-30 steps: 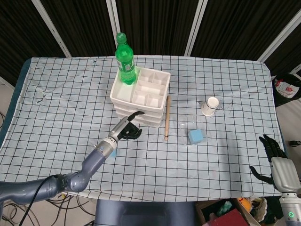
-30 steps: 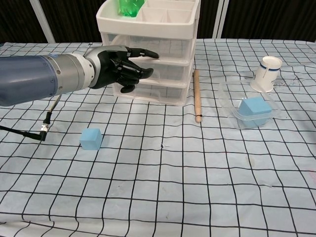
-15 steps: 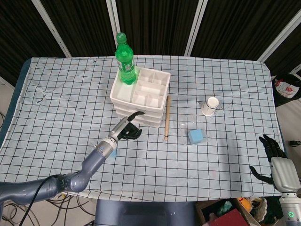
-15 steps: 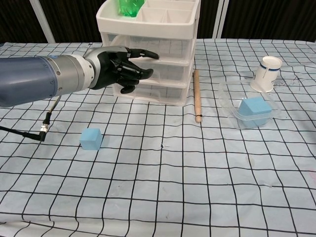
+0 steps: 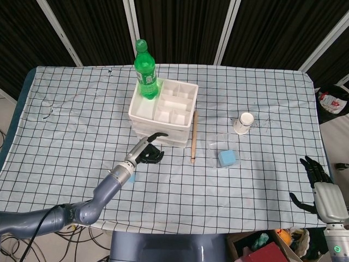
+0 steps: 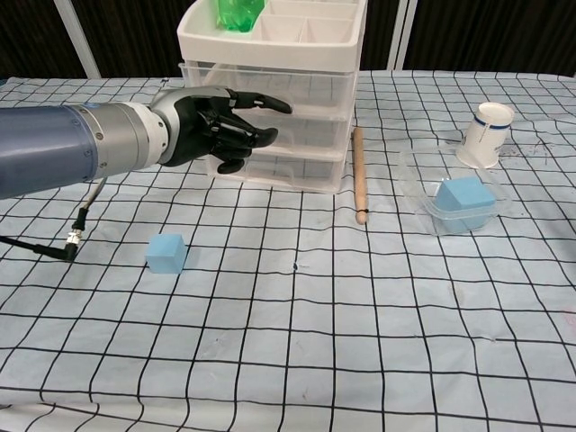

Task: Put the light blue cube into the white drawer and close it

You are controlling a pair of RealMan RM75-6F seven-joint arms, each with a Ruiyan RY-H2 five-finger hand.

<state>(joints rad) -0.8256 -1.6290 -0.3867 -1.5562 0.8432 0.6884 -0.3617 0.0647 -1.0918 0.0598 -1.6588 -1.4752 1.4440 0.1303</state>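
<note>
Presently on the table [image 6: 297,360], checked cloth over it: one white drawer unit [image 6: 274,99], three tiers, the top drawer's front sticking out a little, a divided tray on top carrying a green bottle [image 5: 146,70]. Left hand [image 6: 211,126] held just in front of the unit's middle tier, one finger stretched toward the drawer front, the others curled under, holding nothing; whether the fingertip touches the front I cannot tell. Right hand [image 5: 322,191] low at the table's near right corner, well apart from everything, fingers spread and holding nothing. Light blue cube [image 6: 166,253], loose on the cloth, near side, below and just left of the left hand, untouched. A second blue cube [image 6: 464,201], a shade deeper, sits in a clear shallow container [image 6: 423,175] to the right. Wooden stick [image 6: 359,174] lying alongside the unit's right flank. Paper cup [image 6: 484,121] standing upside down beyond the container. Judged stage: top drawer just beginning to open, cube not yet picked up. Risks as I read them: a hooked finger pulling on a light plastic unit may drag the whole stack forward or tilt it, and the tall bottle on top would topple first; a finger slipping off the shallow front would open nothing; the wrong tier could be taken; and the two blue cubes invite a mix-up, the loose one being the paler.
</note>
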